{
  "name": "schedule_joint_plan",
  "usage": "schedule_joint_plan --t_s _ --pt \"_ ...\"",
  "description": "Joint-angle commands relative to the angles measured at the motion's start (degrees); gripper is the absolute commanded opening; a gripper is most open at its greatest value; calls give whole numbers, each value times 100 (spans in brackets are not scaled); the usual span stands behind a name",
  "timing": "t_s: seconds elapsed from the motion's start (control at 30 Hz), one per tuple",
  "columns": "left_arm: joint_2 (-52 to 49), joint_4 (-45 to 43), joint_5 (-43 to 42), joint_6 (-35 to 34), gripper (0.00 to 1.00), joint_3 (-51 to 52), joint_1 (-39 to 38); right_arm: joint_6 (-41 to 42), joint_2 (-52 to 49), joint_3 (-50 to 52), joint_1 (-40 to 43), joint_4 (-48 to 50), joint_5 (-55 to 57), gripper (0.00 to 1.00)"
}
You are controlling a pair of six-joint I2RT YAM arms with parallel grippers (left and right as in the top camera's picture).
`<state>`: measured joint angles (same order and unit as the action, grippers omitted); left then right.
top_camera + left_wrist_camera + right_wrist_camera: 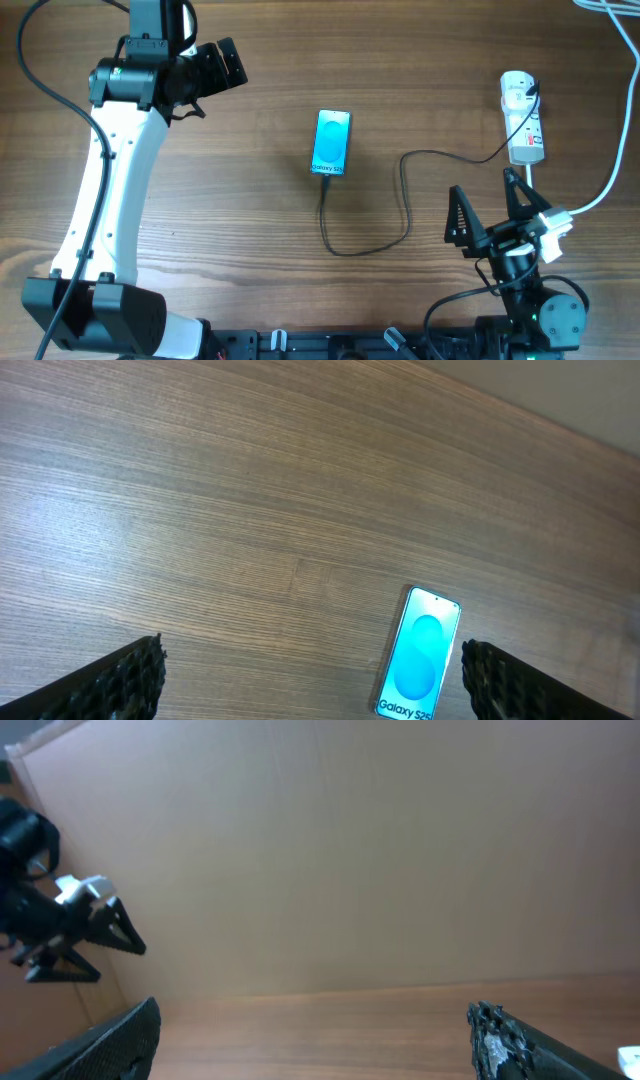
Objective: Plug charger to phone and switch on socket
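The phone [331, 142] lies flat mid-table with its cyan screen up; in the left wrist view the phone [420, 656] sits just inside the right finger. The charger [405, 205], a thin black cable, loops from the phone's lower end across to the socket [522, 120], a white power strip at the right. Its tip touches the phone's end, but I cannot tell whether it is seated. My left gripper [226, 68] hovers open at the far left, well away from the phone. My right gripper [488, 203] stands open just below the socket, with nothing between its fingers.
A thick white cord [626, 130] runs down the table's right edge toward the right arm. A cardboard wall [350, 850] rises behind the table in the right wrist view, with the left arm [45, 910] in front of it. The phone and its black cable lie on the wood between the arms.
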<state>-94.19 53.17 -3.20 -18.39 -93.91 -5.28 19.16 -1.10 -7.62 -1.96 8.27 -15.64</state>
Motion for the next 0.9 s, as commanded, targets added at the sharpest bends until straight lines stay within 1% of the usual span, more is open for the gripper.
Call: schedule_joint_plan --t_s 0.0,0.1,0.2,0.27,0.4,0.63,0.87 --pt "-31 -11 72 -50 100 26 31 -278 92 81 -24 87 35 100" --pt "-31 -13 72 -50 100 26 31 -492 92 111 -24 293 164 100" --pt "-31 -13 72 -50 100 26 31 -748 92 260 -24 852 164 100" --pt "-31 -13 72 -50 100 26 31 -863 92 378 -24 1062 160 100" --pt "-31 -13 72 -50 100 26 31 -866 92 741 -24 1425 273 100" --pt "-31 -13 72 -50 100 26 31 -876 94 737 -24 1373 811 100" --pt "-31 -13 72 -50 100 26 31 -1814 96 737 -24 1156 791 100"
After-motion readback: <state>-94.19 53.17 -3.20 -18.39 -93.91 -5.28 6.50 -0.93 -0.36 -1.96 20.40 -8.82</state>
